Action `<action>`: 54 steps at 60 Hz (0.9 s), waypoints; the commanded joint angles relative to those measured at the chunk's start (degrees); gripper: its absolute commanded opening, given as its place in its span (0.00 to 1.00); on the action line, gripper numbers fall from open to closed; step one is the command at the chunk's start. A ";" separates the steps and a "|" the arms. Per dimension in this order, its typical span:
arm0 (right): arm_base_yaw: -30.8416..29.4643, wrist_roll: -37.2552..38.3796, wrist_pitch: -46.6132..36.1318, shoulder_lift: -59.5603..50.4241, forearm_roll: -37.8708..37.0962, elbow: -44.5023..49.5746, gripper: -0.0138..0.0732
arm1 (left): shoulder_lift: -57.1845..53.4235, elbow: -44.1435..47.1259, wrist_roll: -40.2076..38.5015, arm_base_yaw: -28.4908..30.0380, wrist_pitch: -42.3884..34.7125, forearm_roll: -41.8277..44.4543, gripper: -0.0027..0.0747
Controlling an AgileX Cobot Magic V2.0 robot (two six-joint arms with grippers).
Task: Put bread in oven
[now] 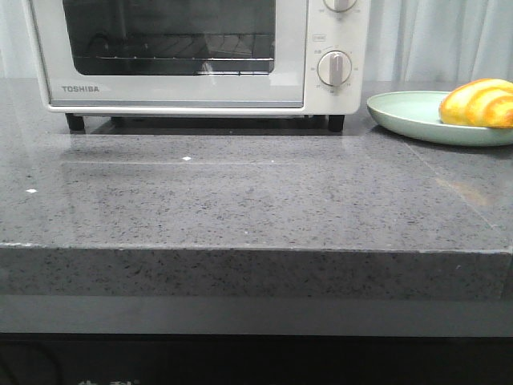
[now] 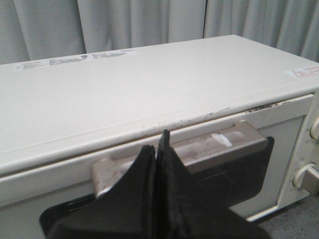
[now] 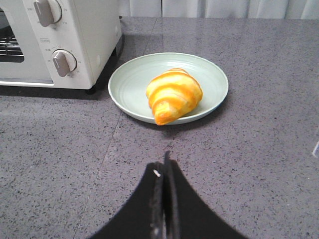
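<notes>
The white oven (image 1: 200, 56) sits at the top of the front view, on a gray speckled counter (image 1: 240, 208). Its glass door is closed, and a wire rack (image 1: 160, 50) shows behind the glass. Two round knobs are at its right side; the lower knob (image 1: 334, 68) is in full view. Small black feet hold it up.

The bread (image 1: 479, 103) is at the far right of the front view. It is yellow with orange stripes, and it lies on a pale green plate (image 1: 401, 112). The plate sits just beside the oven, on the counter.

In the left wrist view, the left gripper (image 2: 158, 149) is in the lower middle of the picture. Its black fingers are pressed together with no gap and hold nothing. It is right in front of the door handle (image 2: 219, 144), near the top edge of the door. I cannot tell if it touches the handle.

In the right wrist view, the right gripper (image 3: 163, 172) is at the bottom middle. Its fingers are pressed together too, holding nothing. The bread (image 3: 173, 94) on the plate (image 3: 129, 79) is in the middle of that picture, apart from the gripper.
</notes>
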 commanded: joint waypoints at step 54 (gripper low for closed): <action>-0.37 -0.58 -4.47 0.85 0.11 -2.06 0.09 | -4.24 -4.74 -0.58 -15.64 23.41 -2.39 0.01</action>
